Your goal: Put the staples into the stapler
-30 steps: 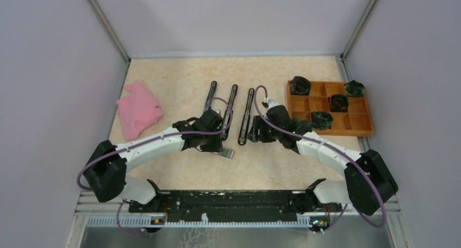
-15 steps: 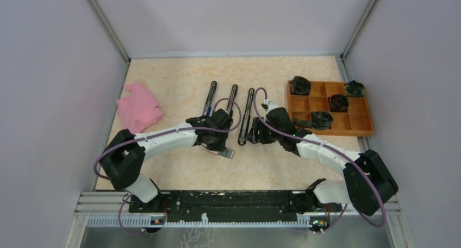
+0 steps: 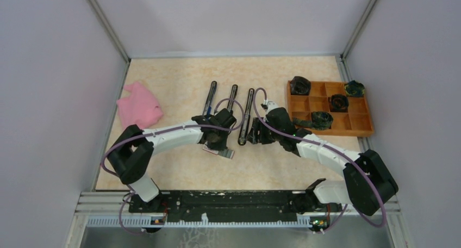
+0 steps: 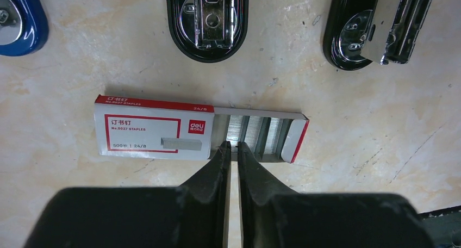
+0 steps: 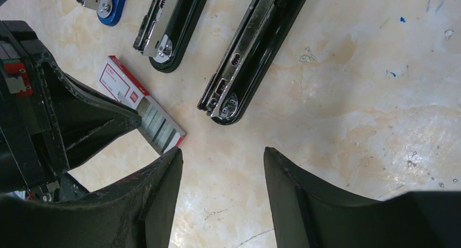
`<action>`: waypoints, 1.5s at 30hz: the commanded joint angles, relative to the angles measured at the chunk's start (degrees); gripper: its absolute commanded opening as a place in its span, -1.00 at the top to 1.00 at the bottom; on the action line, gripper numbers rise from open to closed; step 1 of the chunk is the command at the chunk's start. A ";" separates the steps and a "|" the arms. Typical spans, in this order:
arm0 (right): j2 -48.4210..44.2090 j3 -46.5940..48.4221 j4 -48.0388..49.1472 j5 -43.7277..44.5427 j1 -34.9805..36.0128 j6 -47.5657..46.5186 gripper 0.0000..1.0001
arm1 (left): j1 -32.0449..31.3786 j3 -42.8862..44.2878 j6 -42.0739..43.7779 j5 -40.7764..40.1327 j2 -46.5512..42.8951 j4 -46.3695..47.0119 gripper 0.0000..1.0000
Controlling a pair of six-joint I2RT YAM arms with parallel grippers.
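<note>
Three staplers lie opened flat on the table (image 3: 179, 79): a blue stapler (image 4: 16, 14), a middle black stapler (image 4: 206, 19) and a second black stapler (image 4: 375, 25) nearest my right arm. Just in front of them sits the staple box (image 4: 152, 134), its drawer slid out so the grey staple strips (image 4: 261, 136) show.

I judge I am at the pick-up step, taking one strip out of the drawer. My left gripper (image 4: 231, 149) has its jaws drawn almost together with only a thin slit between them, the tips at the near edge of the drawer over the first strip. Whether a strip is really pinched there, I cannot tell. My right gripper (image 5: 223, 153) hangs released, with nothing between its fingers, beside the end of the second black stapler.

Next I would need a straight lift so the strip clears the drawer without breaking, then a carry to an open magazine channel, lined up lengthwise.

On the box I read "订书钉", "No.0027 STAPLES", "24/8" and the brand "deli" on red.
</note>
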 commanded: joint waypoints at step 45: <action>-2.56 0.40 1.26 -1.17 0.22 -3.07 -0.13 | -0.43 1.79 0.45 -1.50 -2.10 0.21 1.00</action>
